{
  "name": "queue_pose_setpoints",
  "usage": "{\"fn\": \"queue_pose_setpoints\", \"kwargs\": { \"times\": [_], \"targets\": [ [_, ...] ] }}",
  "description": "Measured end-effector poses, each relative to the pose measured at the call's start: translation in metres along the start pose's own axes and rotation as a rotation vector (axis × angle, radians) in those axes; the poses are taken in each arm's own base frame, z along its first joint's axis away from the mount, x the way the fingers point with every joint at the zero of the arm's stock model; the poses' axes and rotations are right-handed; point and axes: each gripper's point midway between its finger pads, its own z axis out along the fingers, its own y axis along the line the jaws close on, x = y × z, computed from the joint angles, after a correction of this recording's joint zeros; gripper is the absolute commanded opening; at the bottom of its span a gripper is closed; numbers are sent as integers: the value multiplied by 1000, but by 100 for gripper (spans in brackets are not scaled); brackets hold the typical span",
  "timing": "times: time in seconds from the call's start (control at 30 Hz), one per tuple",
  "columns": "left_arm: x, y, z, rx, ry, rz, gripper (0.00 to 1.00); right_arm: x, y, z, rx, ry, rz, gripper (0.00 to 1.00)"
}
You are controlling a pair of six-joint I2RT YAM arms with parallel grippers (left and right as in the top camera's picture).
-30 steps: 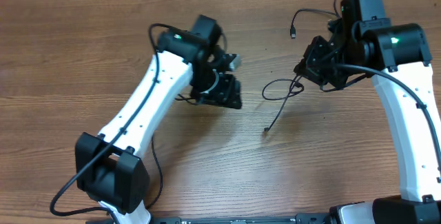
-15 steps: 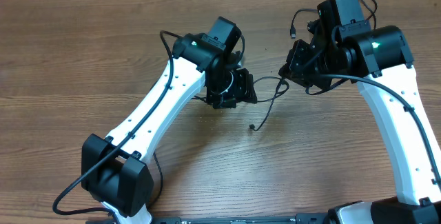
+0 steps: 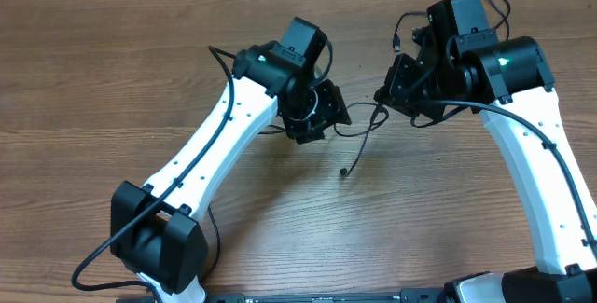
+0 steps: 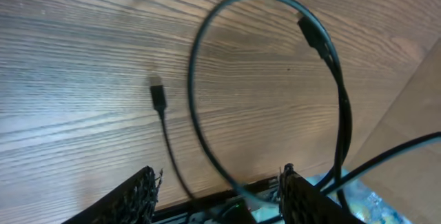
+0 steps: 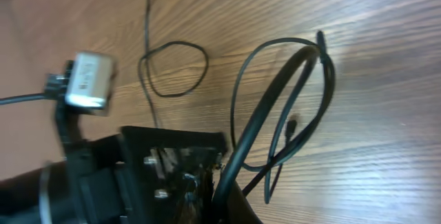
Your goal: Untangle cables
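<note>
right pincer [image 3: 394, 93] pressed together, pinching the cables [image 3: 359, 146] at centre-far of the desk [image 3: 103, 70]; its wrist view shows strands coming up out of it in a tall arc. one strand drops left and near from it, ending in a small plug [image 3: 343, 172] hanging in the air. left pincer [image 4: 217, 200] spread, just left of the right one, nothing clamped. one side of a wide cable loop [image 4: 192, 86] runs down between its fingers [image 4: 141, 195]; can't tell whether it touches them. another cable end sits just far of the right pincer
</note>
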Motion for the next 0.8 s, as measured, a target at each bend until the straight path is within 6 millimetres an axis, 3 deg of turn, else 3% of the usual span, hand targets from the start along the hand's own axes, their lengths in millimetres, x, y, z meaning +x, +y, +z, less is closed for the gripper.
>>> {"fn": "queue_pose_setpoints", "kwargs": {
  "times": [0.17, 0.27, 0.67, 0.8],
  "targets": [
    [2, -5, 4, -4, -20, -18, 43, 2, 8, 0, -44, 18, -9, 4],
    [1, -5, 4, -8, -26, -23, 40, 4, 10, 0, -53, 27, -8, 4],
    [7, 0, 5, -31, -13, -46, 44, -1, 18, -1, -90, 12, -29, 4],
    [8, -1, 6, -33, -12, -45, 35, -3, 21, -1, -102, 1, -36, 4]
  ]
}}
